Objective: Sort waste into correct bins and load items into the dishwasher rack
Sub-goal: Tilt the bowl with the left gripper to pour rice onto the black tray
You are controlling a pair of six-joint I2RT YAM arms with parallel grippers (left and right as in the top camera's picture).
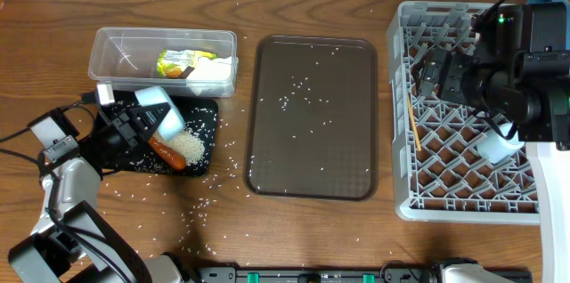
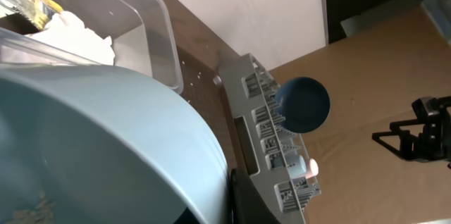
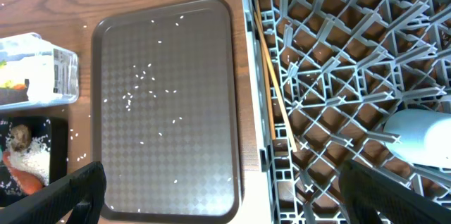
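Note:
My left gripper (image 1: 142,123) is shut on a small white cup with a blue inside (image 1: 162,108), tilted over the shallow black tray (image 1: 207,116). The cup's blue inside (image 2: 84,146) fills the lower left of the left wrist view. The tray holds an orange carrot (image 1: 166,152) and a pile of rice (image 1: 189,145). The clear tub (image 1: 120,52) holds the yellow-green wrapper (image 1: 178,60) and white tissue (image 1: 214,68). My right gripper (image 1: 443,74) is wide open and empty (image 3: 236,196) over the grey rack (image 1: 405,123). A dark-blue plate (image 2: 303,104) stands in the rack, and a white dish (image 1: 495,146) lies in it.
The brown serving tray (image 1: 267,141) lies between the bins and the rack, with loose rice grains on it (image 1: 298,87). More grains are scattered on the wooden table around the black tray. A pair of wooden chopsticks (image 1: 413,123) lies along the rack's left side.

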